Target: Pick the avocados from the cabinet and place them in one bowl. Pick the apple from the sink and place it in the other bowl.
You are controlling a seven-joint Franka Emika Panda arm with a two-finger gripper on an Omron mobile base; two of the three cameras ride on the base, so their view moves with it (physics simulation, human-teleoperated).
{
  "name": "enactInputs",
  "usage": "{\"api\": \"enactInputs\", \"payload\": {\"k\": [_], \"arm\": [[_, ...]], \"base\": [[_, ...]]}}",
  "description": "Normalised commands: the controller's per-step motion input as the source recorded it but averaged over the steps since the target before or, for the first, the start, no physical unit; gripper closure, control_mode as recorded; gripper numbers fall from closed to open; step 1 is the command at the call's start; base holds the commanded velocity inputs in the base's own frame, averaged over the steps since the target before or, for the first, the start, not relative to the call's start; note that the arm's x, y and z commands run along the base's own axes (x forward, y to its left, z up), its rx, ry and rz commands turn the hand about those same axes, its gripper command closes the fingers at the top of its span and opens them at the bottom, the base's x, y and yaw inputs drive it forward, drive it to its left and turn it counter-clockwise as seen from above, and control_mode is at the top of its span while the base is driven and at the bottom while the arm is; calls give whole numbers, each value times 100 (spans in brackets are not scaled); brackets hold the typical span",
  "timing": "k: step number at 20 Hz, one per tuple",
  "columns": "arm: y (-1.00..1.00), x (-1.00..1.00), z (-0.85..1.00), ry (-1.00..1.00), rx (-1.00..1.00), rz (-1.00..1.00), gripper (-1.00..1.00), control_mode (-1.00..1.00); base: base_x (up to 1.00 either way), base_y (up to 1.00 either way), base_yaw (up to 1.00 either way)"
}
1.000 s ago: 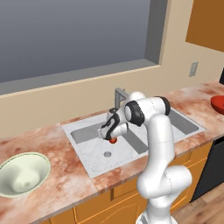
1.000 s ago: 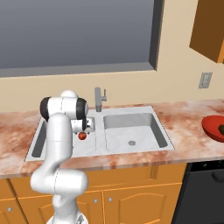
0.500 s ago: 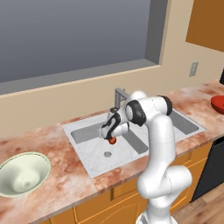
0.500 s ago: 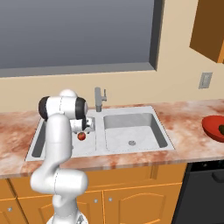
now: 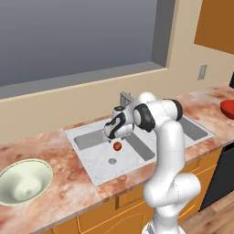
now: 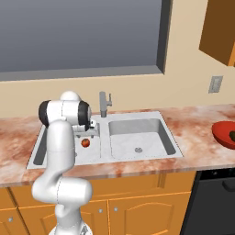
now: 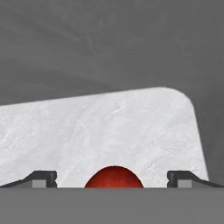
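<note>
Right now the end effector [image 7: 112, 179] hangs spread wide and empty over the apple [image 7: 113, 176], which sits between its fingertips [image 7: 43, 178] in the left basin of the sink [image 5: 91, 160]. Closing too high could pinch the fruit's rounded top and squirt it away across the basin. The cream bowl [image 5: 23, 187] waits far left on the tabletop [image 5: 68, 192].

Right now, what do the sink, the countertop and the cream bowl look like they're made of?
Sink: pale grey, matte, faintly mottled, maybe stone composite or brushed metal. Countertop: reddish-brown speckled with white veining, polished granite or marble look. Cream bowl: smooth, soft sheen, likely glazed ceramic.
</note>
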Motion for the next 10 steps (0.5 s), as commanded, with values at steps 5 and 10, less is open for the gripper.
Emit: {"api": "enactInputs", "payload": {"k": [5,10], "arm": [[-5,-29,0,0,0,-1,-100,-100],[-10,-33,-1,-5,0,-2,-100,-100]], "base": [[0,0,0],[0,0,0]]}}
